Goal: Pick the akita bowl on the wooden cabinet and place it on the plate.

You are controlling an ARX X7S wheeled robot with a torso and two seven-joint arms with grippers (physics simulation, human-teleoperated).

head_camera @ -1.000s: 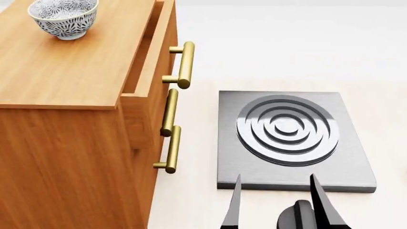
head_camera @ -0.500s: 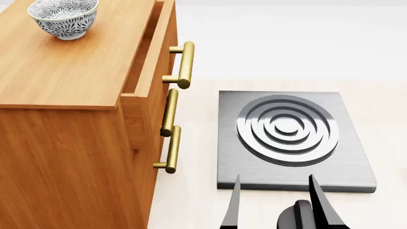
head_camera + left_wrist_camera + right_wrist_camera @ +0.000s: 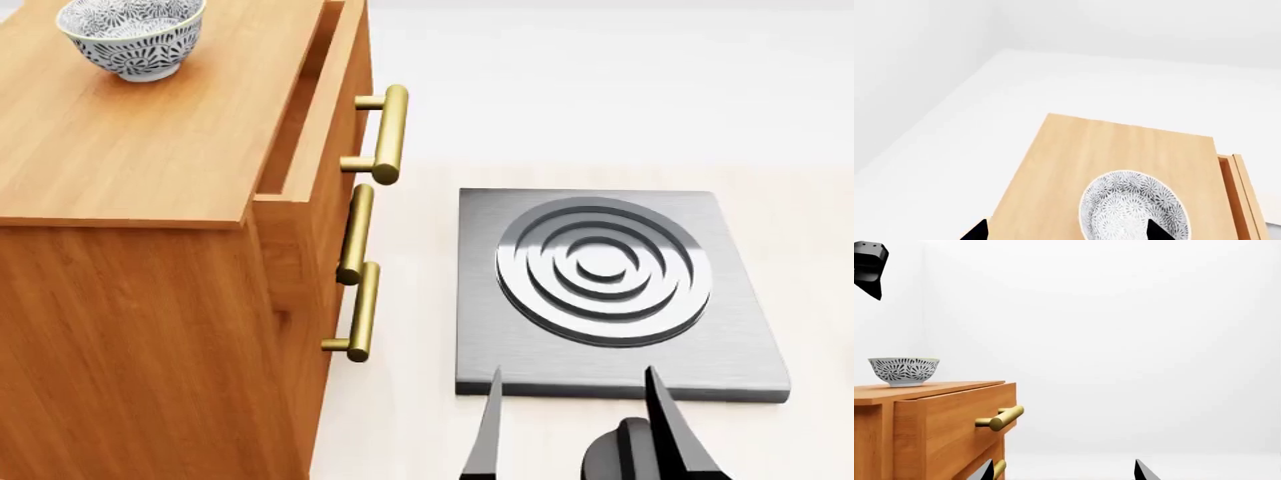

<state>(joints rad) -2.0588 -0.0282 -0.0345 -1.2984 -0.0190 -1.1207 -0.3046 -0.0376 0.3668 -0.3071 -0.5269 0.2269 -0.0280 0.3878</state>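
The akita bowl point(image 3: 131, 38) point(image 3: 1134, 207) point(image 3: 904, 371), white with a dense grey-blue pattern, stands upright on the top of the wooden cabinet point(image 3: 147, 130) point(image 3: 1114, 150) point(image 3: 941, 420), near its far corner. My left gripper point(image 3: 1067, 233) hovers open well above the cabinet top. One fingertip point(image 3: 1157, 231) shows over the bowl and the other beyond the cabinet's edge. It appears as a black piece point(image 3: 869, 267) high above the bowl in the right wrist view. My right gripper point(image 3: 574, 430) point(image 3: 1064, 474) is open and empty, low beside the cabinet's drawer side. The plate is out of view.
A grey slab point(image 3: 747, 340) with raised concentric rings lies on the pale floor right of the cabinet, just beyond my right fingers. Brass bar handles point(image 3: 387, 135) point(image 3: 1001, 418) stick out of the drawer fronts. The top drawer stands slightly pulled out.
Hardly anything: the head view has crept by a few pixels. The bowl, the cabinet and my right gripper keep their places.
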